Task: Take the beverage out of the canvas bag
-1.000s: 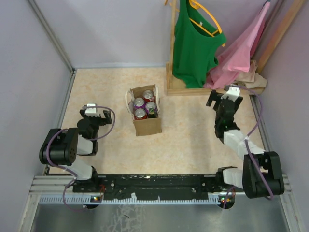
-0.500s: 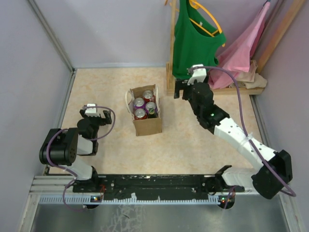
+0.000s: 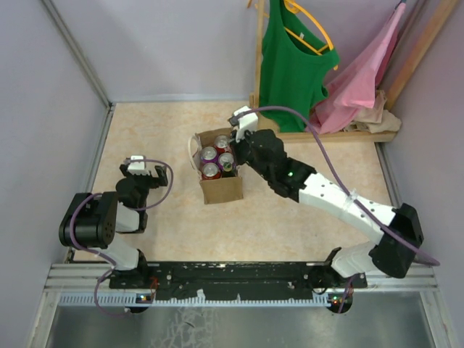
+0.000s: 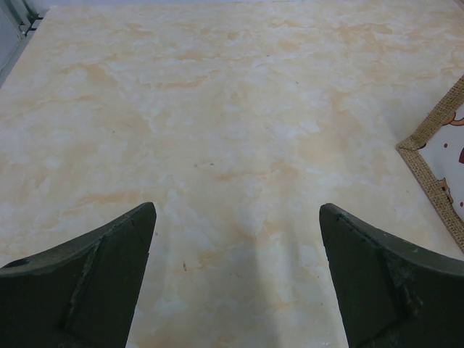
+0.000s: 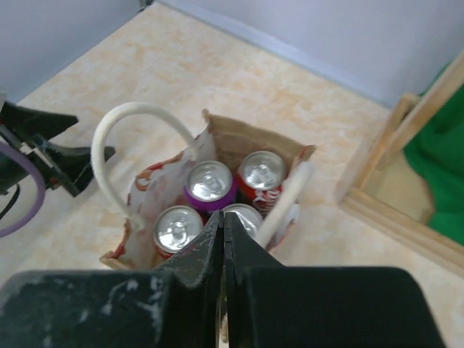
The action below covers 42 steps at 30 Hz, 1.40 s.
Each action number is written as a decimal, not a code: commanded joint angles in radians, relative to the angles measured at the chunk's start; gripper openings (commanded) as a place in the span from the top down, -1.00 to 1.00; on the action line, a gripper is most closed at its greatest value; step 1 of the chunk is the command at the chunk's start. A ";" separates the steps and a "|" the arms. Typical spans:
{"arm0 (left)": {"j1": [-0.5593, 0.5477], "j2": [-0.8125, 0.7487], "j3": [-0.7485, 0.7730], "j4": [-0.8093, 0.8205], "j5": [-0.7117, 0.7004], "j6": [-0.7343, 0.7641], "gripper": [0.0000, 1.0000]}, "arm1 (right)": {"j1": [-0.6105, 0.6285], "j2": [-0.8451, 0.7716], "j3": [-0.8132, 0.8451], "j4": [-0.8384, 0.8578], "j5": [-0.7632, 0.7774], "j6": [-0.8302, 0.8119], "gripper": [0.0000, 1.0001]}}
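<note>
The canvas bag [image 3: 222, 190] stands upright mid-table, tan with white loop handles [image 5: 123, 119]. Several beverage cans sit upright inside it: a purple one [image 5: 209, 181], a red one [image 5: 262, 172], another at the left [image 5: 177, 228], and one partly hidden behind my fingers. My right gripper [image 3: 237, 143] hovers over the bag's right rim. In the right wrist view the right gripper [image 5: 223, 216] is shut, fingertips pressed together with nothing between them, above the cans. My left gripper [image 4: 235, 217] is open over bare table, left of the bag, whose corner [image 4: 433, 156] shows at the view's right edge.
A wooden rack [image 3: 257, 80] stands at the back right with a green top [image 3: 290, 69] and a pink garment [image 3: 362, 72] hanging on it. Its base frame [image 5: 384, 210] lies close to the bag's right side. Walls enclose the table on three sides.
My right arm has swung from the table's right side leftward to above the bag, and its jaws have gone from open to shut. The left arm and the bag have not moved.
</note>
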 commanded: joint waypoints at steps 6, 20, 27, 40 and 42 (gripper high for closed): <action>0.002 0.007 0.010 0.008 0.011 0.003 -0.99 | 0.023 0.159 0.140 -0.047 -0.189 0.005 1.00; 0.001 0.007 0.010 0.008 0.011 0.003 -0.99 | 0.058 0.263 0.221 -0.145 -0.225 0.018 0.22; 0.001 0.007 0.010 0.008 0.011 0.003 -0.99 | 0.063 0.264 0.193 -0.187 -0.189 0.034 -0.12; 0.000 0.007 0.010 0.009 0.011 0.004 -1.00 | 0.062 0.241 0.049 -0.068 -0.039 0.034 -0.08; 0.001 0.007 0.011 0.008 0.011 0.003 -1.00 | 0.063 0.235 0.018 -0.033 -0.032 0.037 -0.08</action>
